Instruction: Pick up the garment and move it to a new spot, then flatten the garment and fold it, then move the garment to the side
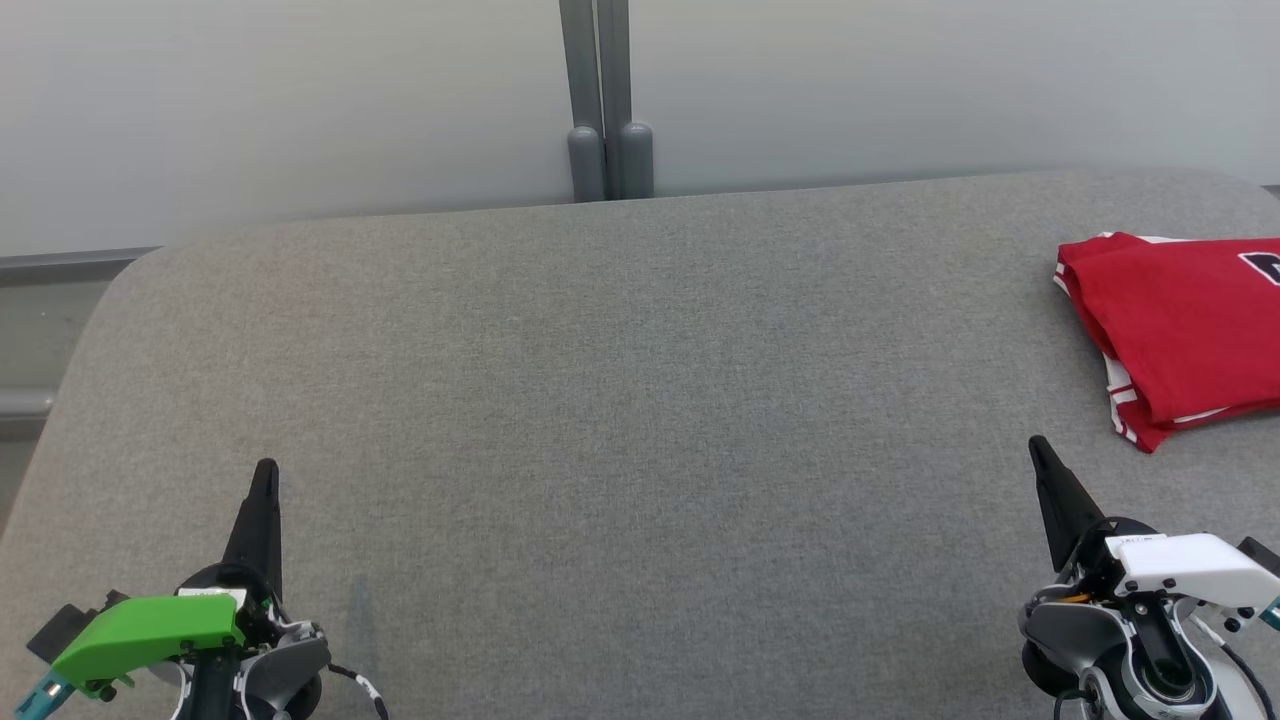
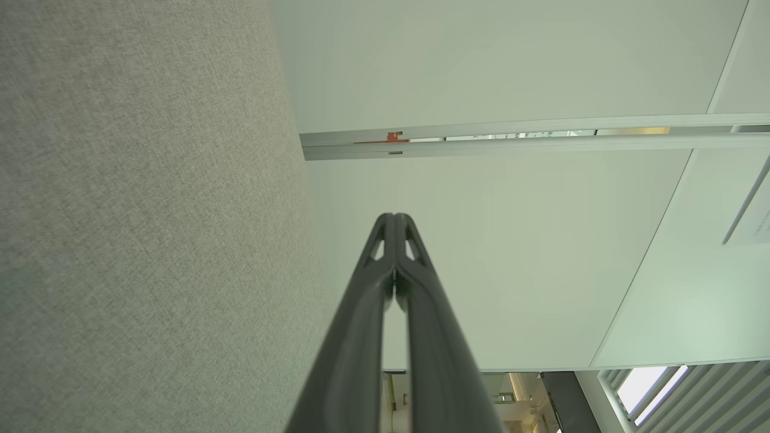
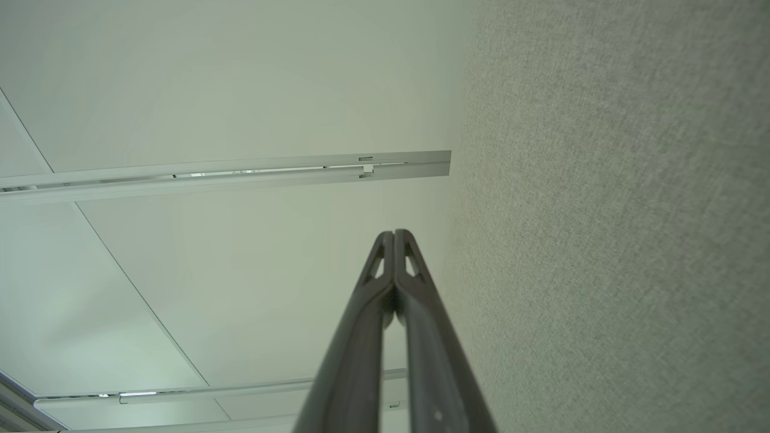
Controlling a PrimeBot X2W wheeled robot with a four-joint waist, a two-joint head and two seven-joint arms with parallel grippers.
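The red garment (image 1: 1180, 330) is seen folded into a compact stack with white trim along its edges. It lies flat on the grey fabric-covered desk (image 1: 640, 400) at about 3 o'clock in the head view, where it is cut off by the picture's edge. A dark printed mark is visible on its top face, but too little of it is shown to be read.

The left end effector (image 1: 266, 470) is found at 7 o'clock in the head view, above the desk, with a green cover (image 1: 150, 625) on its wrist. Its two dark fingers (image 2: 361, 337) are pressed together at the tips, and nothing is gripped between them.

The right end effector (image 1: 1037, 447) is found at 5 o'clock, with a white cover (image 1: 1190, 562) on its wrist. Its fingers (image 3: 361, 349) are likewise closed tip to tip on nothing. The garment lies toward 1 o'clock from it, near but apart, and is touched by neither end effector.

Both are pointed toward 12 o'clock, at the pale wall panels behind the desk. A grey double post (image 1: 606, 100) is seen between those panels at 12 o'clock, just past the desk's far edge.
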